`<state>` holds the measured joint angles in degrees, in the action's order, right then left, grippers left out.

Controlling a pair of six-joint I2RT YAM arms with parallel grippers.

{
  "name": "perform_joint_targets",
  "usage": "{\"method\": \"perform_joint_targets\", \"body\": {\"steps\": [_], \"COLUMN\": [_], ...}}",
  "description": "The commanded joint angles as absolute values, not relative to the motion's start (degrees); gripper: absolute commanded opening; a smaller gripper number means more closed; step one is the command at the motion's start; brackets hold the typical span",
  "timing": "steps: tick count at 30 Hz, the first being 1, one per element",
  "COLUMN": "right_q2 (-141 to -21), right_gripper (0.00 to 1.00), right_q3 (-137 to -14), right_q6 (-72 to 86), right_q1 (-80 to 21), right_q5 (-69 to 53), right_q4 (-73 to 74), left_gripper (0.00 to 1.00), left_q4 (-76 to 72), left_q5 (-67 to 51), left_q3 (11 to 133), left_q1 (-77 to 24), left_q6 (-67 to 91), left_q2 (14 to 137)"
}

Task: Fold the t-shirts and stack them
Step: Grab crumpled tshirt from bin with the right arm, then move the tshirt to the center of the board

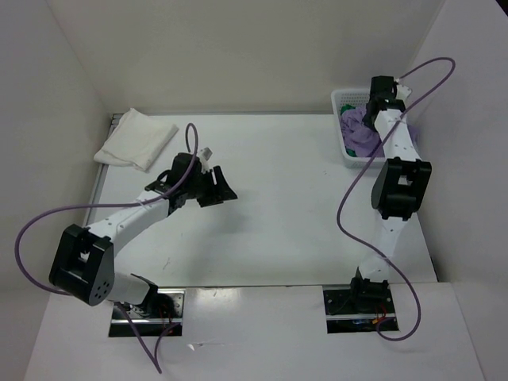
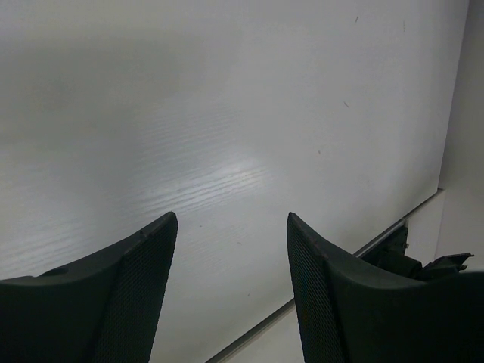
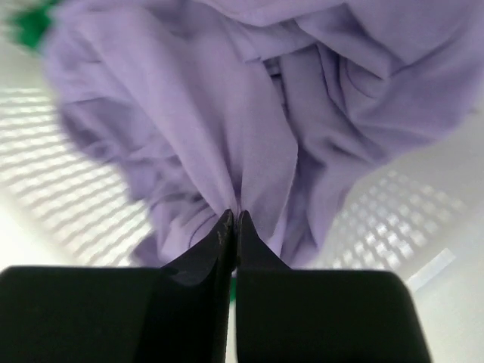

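White t-shirt (image 1: 135, 140) folded at 10 o'clock on the table (image 1: 278, 214). Left gripper (image 2: 231, 227): jaws spread, empty. At 2 o'clock, right gripper (image 3: 236, 219): jaws pressed together, pinching lilac t-shirt (image 3: 249, 128) in basket (image 1: 343, 97). Risk: thin pinch slips on lifting, or green t-shirt (image 3: 30, 23) drags out too.

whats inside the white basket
A crumpled lilac t-shirt fills the basket, pinched by the shut right gripper, with a scrap of green t-shirt at one edge. Whatever lies beneath the lilac cloth is covered.

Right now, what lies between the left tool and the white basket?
Only bare table; the top view shows nothing between the left tool and the basket.
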<state>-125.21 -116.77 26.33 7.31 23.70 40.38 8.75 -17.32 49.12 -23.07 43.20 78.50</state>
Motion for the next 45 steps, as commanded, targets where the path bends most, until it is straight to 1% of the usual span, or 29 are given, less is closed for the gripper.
{"method": "perform_joint_targets", "body": {"steps": [1,2,3,5,6,7,9,10,11,13,14,15,18,19,22,24,25,26,28,29,31,33,34,35,37,39,43,45], "right_q2": [-109.1,-104.2,-102.1,-96.3,-94.9,-93.9,-91.7,-91.0,-89.7,-89.6,-89.6,-89.6,-90.2,-90.2,-90.2,-89.6,-89.6,-89.6,-91.7,-92.9,-97.4,-103.1,-105.0,-107.0,-111.1,-111.7,-109.2,-107.5], "right_gripper": [0.0,0.0,0.0,0.0,0.0,0.0,0.0,0.0,0.0,0.0,0.0,0.0,0.0,0.01,0.01,0.01,0.01,0.01,0.01,0.01,0.01,0.01,0.01,0.01,0.01,0.01,0.01,0.02], "right_q3": [-116.4,-116.9,-118.0,-121.8,-123.4,-127.1,-130.1,-130.9,-131.0,-132.3,-133.1,-135.7,-139.7,-139.7,-134.8,-127.6,-125.2,-119.4,-112.7,-107.1,-101.5,-99.9,-100.6,-101.6,-103.1,-102.5,-99.5,-95.1], "right_q6": [26.7,26.7,26.7,25.2,24.3,24.3,25.6,28.9,30.7,37.3,39.2,40.6,43.8,43.8,45.0,45.7,44.2,43.4,42.3,41.1,39.6,38.0,37.3,35.5,34.4,34.4,33.8,33.2], "right_q1": [4.3,3.3,2.3,-2.6,-7.7,-9.7,-12.6,-12.6,-13.2,-13.2,-13.7,-14.3,-17.0,-17.1,-16.2,-16.2,-16.2,-16.2,-15.5,-14.9,-14.1,-13.5,-13.0,-13.0,-12.3,-11.5,-10.1,-10.1], "right_q5": [21.6,18.9,17.0,13.6,14.3,13.7,3.8,-0.3,-9.7,-18.9,-25.4,-27.6,-32.2,-32.9,-32.9,-35.0,-33.3,-32.3,-33.1,-31.7,-30.3,-25.3,-22.9,-20.4,-15.3,-12.0,-9.1,-7.8], "right_q4": [34.4,34.4,34.4,34.9,34.9,35.5,34.8,33.8,32.1,26.5,24.8,23.4,20.0,19.4,18.4,15.8,15.2,15.2,13.5,13.5,12.9,12.9,16.2,18.1,20.4,20.4,21.5,21.5], "left_gripper": [0.67,0.67,0.67,0.67,0.67,0.67,0.67,0.67,0.67,0.67,0.67,0.67,0.67,0.67,0.67,0.67,0.67,0.67,0.67,0.67,0.67,0.66,0.66,0.63,0.61,0.59,0.59,0.59], "left_q4": [8.3,8.3,8.3,8.3,8.3,8.3,8.3,8.3,7.0,5.0,3.4,3.3,5.0,6.1,8.0,8.7,8.7,8.7,10.4,11.5,14.6,18.2,19.2,20.2,23.1,24.3,25.5,26.0], "left_q5": [-18.5,-19.3,-20.0,-21.6,-22.2,-22.2,-22.8,-23.4,-24.0,-26.1,-26.8,-26.8,-26.8,-26.8,-26.8,-26.8,-26.8,-26.3,-25.2,-22.8,-20.4,-15.0,-13.1,-9.7,-6.9,-3.8,-3.3,-3.3], "left_q3": [55.1,56.1,56.9,58.5,58.5,59.4,59.9,59.9,58.0,54.9,53.2,51.7,49.2,48.7,48.7,49.3,49.3,49.3,49.9,49.9,51.1,52.0,52.6,52.6,52.6,52.6,52.6,51.9], "left_q1": [-23.2,-22.4,-21.9,-20.8,-19.9,-19.3,-16.9,-15.7,-14.0,-8.7,-6.8,-3.5,1.7,3.0,7.1,7.7,7.7,7.7,7.7,7.7,7.7,6.6,4.3,3.1,-0.5,-2.6,-7.5,-11.5], "left_q6": [41.4,41.4,41.9,43.2,44.0,44.0,45.4,47.2,48.4,53.3,54.8,55.7,55.1,54.4,53.9,53.3,52.6,52.6,50.6,47.9,44.8,40.1,38.6,36.2,34.8,34.8,35.3,35.3], "left_q2": [79.8,80.7,81.5,82.3,82.9,83.4,83.4,83.4,83.4,81.7,81.1,80.6,77.7,77.0,74.4,73.8,73.2,73.2,72.6,72.1,72.1,71.5,71.5,71.5,71.5,71.5,72.2,74.2]}}
